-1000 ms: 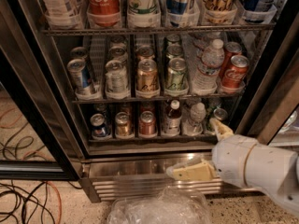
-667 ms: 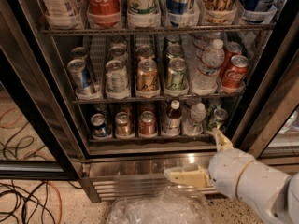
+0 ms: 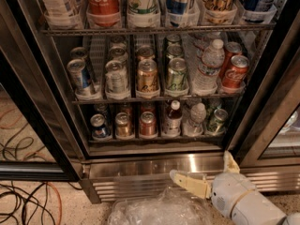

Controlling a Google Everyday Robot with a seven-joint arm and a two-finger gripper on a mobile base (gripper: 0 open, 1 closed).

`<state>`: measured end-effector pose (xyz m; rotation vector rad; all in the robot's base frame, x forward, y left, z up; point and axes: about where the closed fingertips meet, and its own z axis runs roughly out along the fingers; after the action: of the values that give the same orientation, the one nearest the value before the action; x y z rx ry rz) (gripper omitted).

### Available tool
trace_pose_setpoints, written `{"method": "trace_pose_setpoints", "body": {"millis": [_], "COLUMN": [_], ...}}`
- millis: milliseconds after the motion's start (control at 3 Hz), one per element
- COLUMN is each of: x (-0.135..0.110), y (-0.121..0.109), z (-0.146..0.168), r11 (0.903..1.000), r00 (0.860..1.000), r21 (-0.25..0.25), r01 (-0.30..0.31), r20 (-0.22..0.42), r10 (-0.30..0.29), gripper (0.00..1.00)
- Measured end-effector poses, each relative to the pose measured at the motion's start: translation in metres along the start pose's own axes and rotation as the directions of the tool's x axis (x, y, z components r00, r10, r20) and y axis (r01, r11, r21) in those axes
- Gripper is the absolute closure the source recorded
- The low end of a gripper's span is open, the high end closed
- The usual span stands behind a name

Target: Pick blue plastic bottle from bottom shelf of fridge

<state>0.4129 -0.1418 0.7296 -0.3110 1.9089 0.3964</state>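
Nearest the camera, a crumpled clear plastic bag (image 3: 159, 209) is seen on the floor. Just beside it, at lower right, the tool (image 3: 200, 164) is held low in front of the stainless base grille (image 3: 140, 172) of the fridge (image 3: 260, 97). Its two pale fingers (image 3: 190, 183) are spread wide, one pointing left and one upward, and nothing is gripped between them. This spread is judged to be kept so that the bottle can be enclosed once the tool is raised.

Beyond, on the bottom shelf (image 3: 154, 138), the blue plastic bottle (image 3: 174, 120) is stood upright at the front of its lane tray, between a red can (image 3: 147, 124) and a clear ribbed water bottle (image 3: 196, 118). There it is judged reachable without its neighbours being disturbed. Farther up, cans are ranked in lanes on the middle rack (image 3: 154, 97)
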Motion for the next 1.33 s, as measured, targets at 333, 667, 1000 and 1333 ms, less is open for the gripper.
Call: {"method": "trace_pose_setpoints", "body": {"millis": [333,667,1000,1333], "x": [-0.0025,-0.0027,-0.0032,-0.0085], "y": [0.0021,0.0027,0.0026,-0.0022], "z": [0.0054,0.0059,0.0063,0.0013], "r11": [0.9988,0.9988,0.9991,0.9962], "r00": [0.998,0.998,0.998,0.994], "r21": [0.011,0.009,0.013,0.070], "r01": [-0.048,-0.047,-0.041,0.053], "r20": [0.033,0.033,0.045,0.096], "r10": [0.047,0.047,0.040,-0.059], "gripper": [0.00,0.00,0.00,0.00]}}
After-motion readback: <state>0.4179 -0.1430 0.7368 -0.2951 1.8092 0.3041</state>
